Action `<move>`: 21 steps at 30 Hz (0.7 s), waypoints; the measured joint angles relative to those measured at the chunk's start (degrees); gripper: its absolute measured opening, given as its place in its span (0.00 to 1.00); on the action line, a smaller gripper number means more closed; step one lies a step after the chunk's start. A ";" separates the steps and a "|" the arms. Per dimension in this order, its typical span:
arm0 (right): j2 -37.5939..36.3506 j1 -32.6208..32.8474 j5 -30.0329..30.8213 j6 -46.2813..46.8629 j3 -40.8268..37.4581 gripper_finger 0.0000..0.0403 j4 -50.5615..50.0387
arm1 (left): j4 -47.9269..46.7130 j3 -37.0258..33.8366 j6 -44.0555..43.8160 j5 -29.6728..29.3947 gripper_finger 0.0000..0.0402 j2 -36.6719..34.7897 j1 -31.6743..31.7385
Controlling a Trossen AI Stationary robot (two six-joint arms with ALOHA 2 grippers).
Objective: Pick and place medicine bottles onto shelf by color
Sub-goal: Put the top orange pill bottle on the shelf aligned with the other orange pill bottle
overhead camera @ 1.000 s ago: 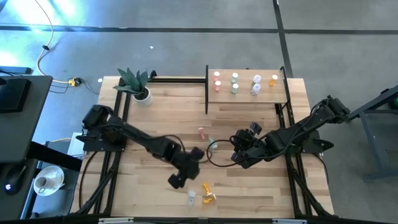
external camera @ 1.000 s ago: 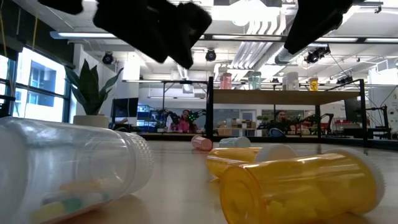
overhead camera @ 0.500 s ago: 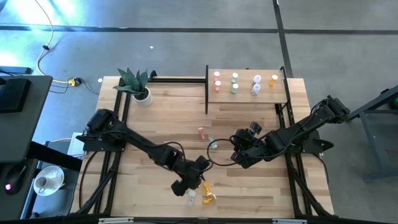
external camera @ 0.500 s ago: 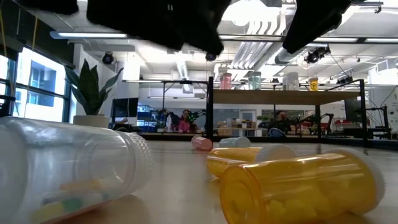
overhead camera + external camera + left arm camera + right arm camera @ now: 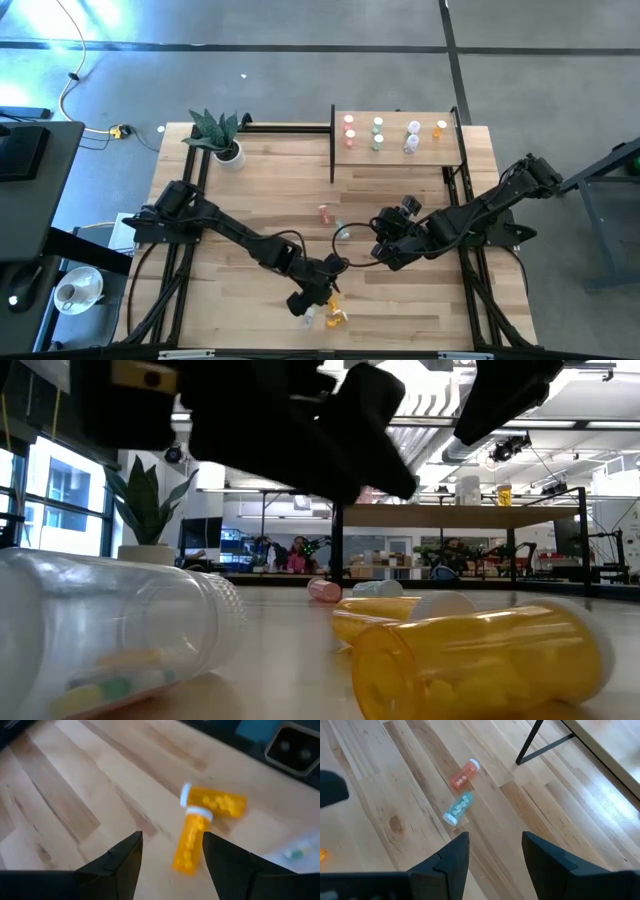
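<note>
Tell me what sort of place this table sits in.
Probably an open-plan lab or workshop. The low view shows exposed ceiling ducts, desks with people seated behind the table, and a large window. A potted plant stands on the table, and the floor around it looks like bare concrete.

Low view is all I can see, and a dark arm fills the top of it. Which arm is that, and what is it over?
Observer: That is the left arm. The left gripper hangs over two orange bottles lying cap to cap on the table.
Operator: Has it got hold of one?
Observer: No. Its fingers stand open, and both bottles lie on the wood, ungripped.
Operator: And the right arm?
Observer: The right gripper is open and empty, above a red bottle and a green bottle lying near the table's middle.
</note>
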 joint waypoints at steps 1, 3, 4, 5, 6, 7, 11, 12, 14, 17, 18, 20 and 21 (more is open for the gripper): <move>-0.02 0.00 0.00 0.00 0.00 0.43 0.02 | 0.37 0.05 -0.05 0.21 0.49 0.41 0.06; 0.00 0.00 0.00 0.00 -0.01 0.43 -0.02 | -0.31 -0.04 -0.05 0.58 0.49 1.41 0.23; -0.02 0.00 0.01 0.00 -0.01 0.43 0.00 | -0.08 0.03 -0.05 0.60 0.49 2.18 0.21; -0.01 0.00 0.00 0.00 0.00 0.43 0.00 | -0.26 0.09 -0.06 0.58 0.49 2.62 0.22; 0.00 0.00 0.01 0.00 0.00 0.43 -0.02 | -0.39 0.09 -0.05 0.61 0.49 2.98 0.29; -0.02 0.00 0.02 0.00 0.00 0.43 0.00 | 0.11 0.13 -0.04 0.74 0.49 3.44 0.40; -0.02 0.00 0.02 -0.29 0.00 0.43 0.02 | 0.12 0.18 0.26 1.04 0.49 4.68 0.74; 0.00 0.00 0.00 -0.47 0.00 0.43 0.02 | 0.44 0.22 0.35 1.06 0.49 5.03 0.93; 0.00 0.00 0.02 -0.45 0.00 0.43 0.11 | 0.10 0.21 0.35 1.05 0.49 5.43 1.11; 0.00 0.00 0.02 -0.46 0.00 0.43 0.17 | 1.14 0.31 -0.05 1.87 0.49 6.37 1.70; 0.00 0.00 0.02 -0.46 0.00 0.43 0.18 | 0.52 0.20 -0.07 1.98 0.49 6.44 1.78; 0.00 0.00 0.02 -0.46 0.00 0.43 0.20 | 0.66 0.19 -0.07 2.53 0.49 6.51 1.78; 0.00 0.01 0.02 -0.47 0.00 0.43 0.17 | 0.91 0.27 -0.09 2.55 0.49 6.73 1.80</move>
